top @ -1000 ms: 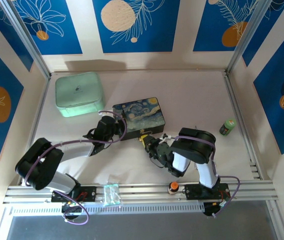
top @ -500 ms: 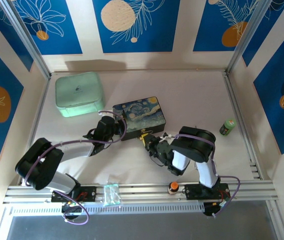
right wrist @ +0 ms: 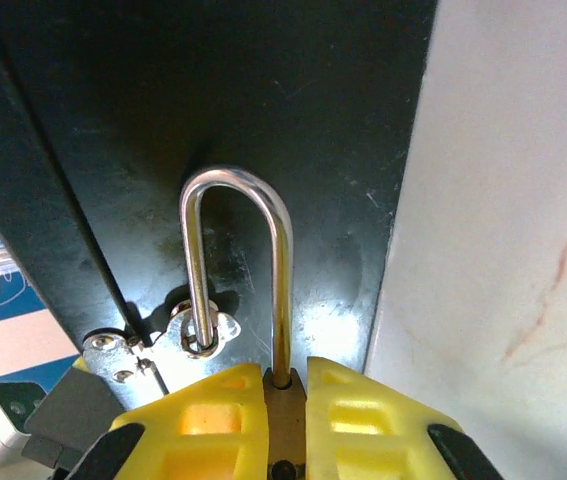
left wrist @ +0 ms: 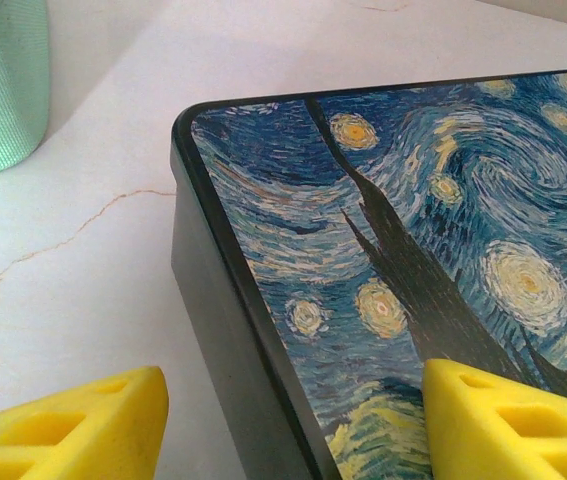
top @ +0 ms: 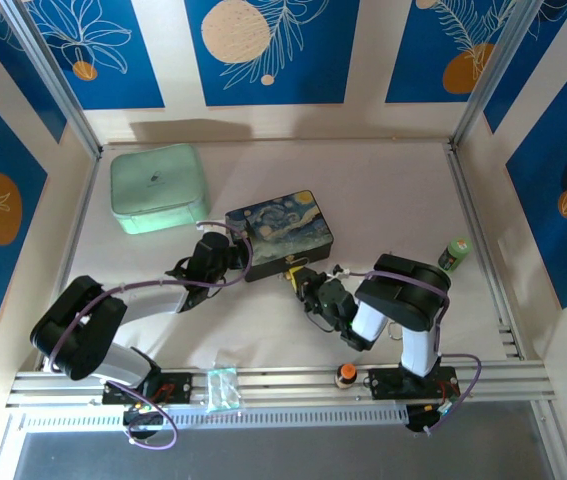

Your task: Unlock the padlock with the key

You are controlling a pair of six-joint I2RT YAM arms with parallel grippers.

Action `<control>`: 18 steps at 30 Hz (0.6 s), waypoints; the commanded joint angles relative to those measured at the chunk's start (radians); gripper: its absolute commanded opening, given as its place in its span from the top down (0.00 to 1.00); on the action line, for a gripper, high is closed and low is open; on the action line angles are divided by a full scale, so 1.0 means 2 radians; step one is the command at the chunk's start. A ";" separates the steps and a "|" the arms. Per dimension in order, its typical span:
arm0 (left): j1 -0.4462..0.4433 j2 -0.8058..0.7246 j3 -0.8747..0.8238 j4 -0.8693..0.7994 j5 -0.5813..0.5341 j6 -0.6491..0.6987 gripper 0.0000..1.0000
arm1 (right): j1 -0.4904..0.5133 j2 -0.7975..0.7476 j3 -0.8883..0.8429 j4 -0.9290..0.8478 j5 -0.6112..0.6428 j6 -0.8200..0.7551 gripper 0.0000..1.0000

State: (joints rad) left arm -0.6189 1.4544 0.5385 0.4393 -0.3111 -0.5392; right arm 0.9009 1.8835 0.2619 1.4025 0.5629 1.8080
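Observation:
The padlock (right wrist: 285,425) has its brass body pinched between my right gripper's (right wrist: 285,375) yellow fingers (right wrist: 208,425). Its silver shackle (right wrist: 235,178) arches up against the dark front wall of the starry-night box (top: 281,230). The shackle's left leg runs through the box's clasp ring (right wrist: 201,330), and its right leg enters the body. From above, the right gripper (top: 306,284) sits at the box's front edge by the padlock (top: 291,272). My left gripper (left wrist: 293,405) is open and straddles the box's (left wrist: 433,250) near corner, one finger over the lid and one beside the wall; from above, the left gripper (top: 227,252) is at that corner. The key is out of view.
A mint-green zip case (top: 158,187) lies at the back left. A small green bottle (top: 454,253) stands near the right rail. An orange-capped item (top: 345,375) and a clear packet (top: 222,388) sit on the front rail between the arm bases.
The right arm's elbow has swung to the right and its gripper has shifted slightly right with the padlock. The box has turned a little. The left arm has held still.

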 commanded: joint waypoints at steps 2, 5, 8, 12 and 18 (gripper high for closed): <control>0.012 0.031 -0.031 -0.141 -0.031 0.030 0.35 | -0.021 0.036 -0.009 -0.055 0.054 0.026 1.00; 0.012 0.029 -0.033 -0.142 -0.030 0.027 0.35 | -0.038 0.046 -0.015 -0.041 0.037 0.015 1.00; 0.007 0.016 -0.024 -0.148 -0.032 0.044 0.37 | -0.051 0.034 -0.004 -0.071 -0.006 -0.008 1.00; -0.004 -0.023 0.006 -0.159 -0.026 0.121 0.35 | -0.041 0.006 0.003 -0.132 -0.010 -0.032 1.00; -0.016 -0.070 0.074 -0.188 0.035 0.220 0.24 | -0.032 0.010 0.008 -0.150 -0.014 -0.020 1.00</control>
State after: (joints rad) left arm -0.6353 1.3476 0.6167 0.1864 -0.2943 -0.2413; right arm 0.8413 1.8717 0.3046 1.3144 0.4793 1.7657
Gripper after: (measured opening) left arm 0.749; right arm 0.100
